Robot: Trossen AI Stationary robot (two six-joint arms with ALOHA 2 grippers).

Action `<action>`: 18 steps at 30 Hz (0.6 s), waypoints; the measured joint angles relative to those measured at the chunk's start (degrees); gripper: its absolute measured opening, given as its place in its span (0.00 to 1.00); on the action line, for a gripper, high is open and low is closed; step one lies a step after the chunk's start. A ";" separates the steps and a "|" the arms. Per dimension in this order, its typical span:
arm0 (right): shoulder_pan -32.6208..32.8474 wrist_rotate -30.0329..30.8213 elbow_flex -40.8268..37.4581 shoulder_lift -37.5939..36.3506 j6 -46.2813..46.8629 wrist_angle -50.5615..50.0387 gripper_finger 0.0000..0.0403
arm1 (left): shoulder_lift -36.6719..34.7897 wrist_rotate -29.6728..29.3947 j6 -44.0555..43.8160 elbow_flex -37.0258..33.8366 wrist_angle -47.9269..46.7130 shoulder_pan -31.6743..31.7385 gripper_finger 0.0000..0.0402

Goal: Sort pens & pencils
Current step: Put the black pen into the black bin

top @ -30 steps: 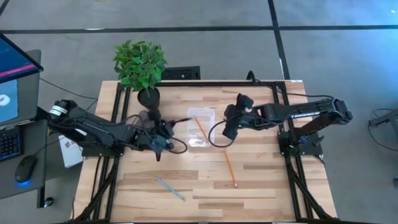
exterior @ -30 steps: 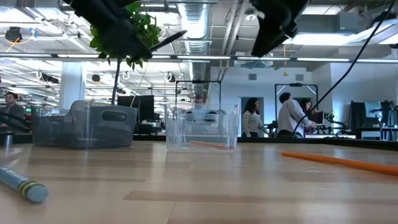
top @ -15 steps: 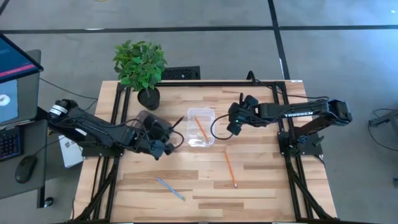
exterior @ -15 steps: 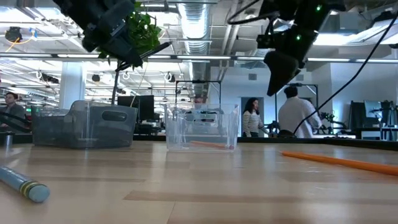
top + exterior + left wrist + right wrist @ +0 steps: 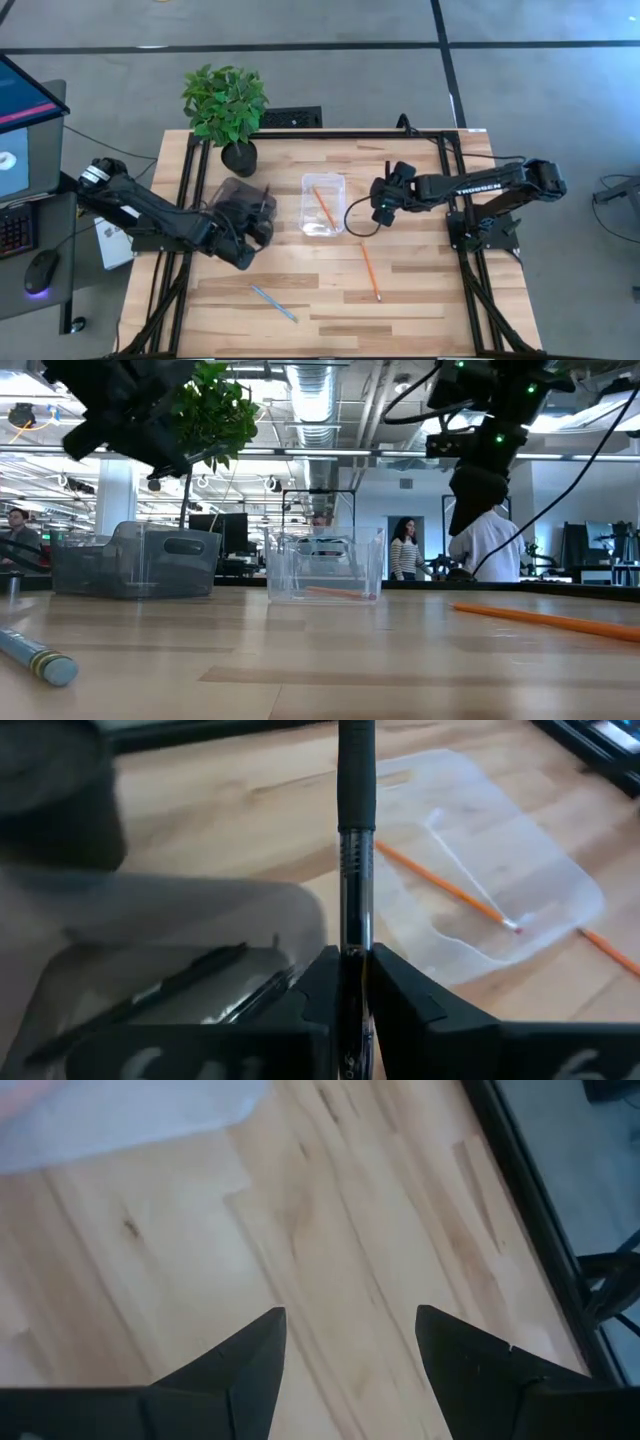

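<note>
My left gripper (image 5: pixel 350 960) hangs over the grey tray (image 5: pixel 238 195) and is shut on a black pen (image 5: pixel 355 810). A second black pen (image 5: pixel 190 982) lies inside that tray. The clear tray (image 5: pixel 322 205) holds one orange pencil (image 5: pixel 448 885). Another orange pencil (image 5: pixel 370 270) lies on the table near my right arm. The light blue pencil (image 5: pixel 273 303) lies by the near edge. My right gripper (image 5: pixel 350 1315) is open above bare wood, just right of the clear tray. My left gripper pinches the pen's barrel (image 5: pixel 352 935) between its two fingers. The pen runs along the fingers and sticks out forward past their tips. It is lifted clear, above the grey tray's rim.
A potted plant (image 5: pixel 226 105) stands at the far left, behind the grey tray. Black frame rails (image 5: pixel 190 170) run along both sides of the table. Bare wood lies between the trays and the near edge. People stand in the room beyond (image 5: pixel 405 550).
My left gripper has drawn back toward the table's left and turned. The held pen has swung from pointing at the clear tray to pointing toward the far edge, over the grey tray. My right gripper has come down beside the clear tray.
</note>
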 joint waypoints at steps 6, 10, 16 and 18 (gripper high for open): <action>4.05 -0.02 -0.77 0.00 -0.93 -0.09 0.62 | 0.00 0.51 -15.75 0.00 -8.73 -0.01 0.08; 7.28 0.00 -0.77 0.00 -2.18 0.06 0.62 | 0.00 3.18 -22.65 -0.31 -10.70 -0.01 0.07; 11.52 0.00 -0.77 0.00 -5.87 0.13 0.62 | 0.00 4.75 -31.36 -0.55 -12.32 0.00 0.08; 12.57 0.00 -0.77 0.00 -6.42 0.14 0.62 | 0.00 6.49 -34.40 -0.55 -13.85 0.21 0.08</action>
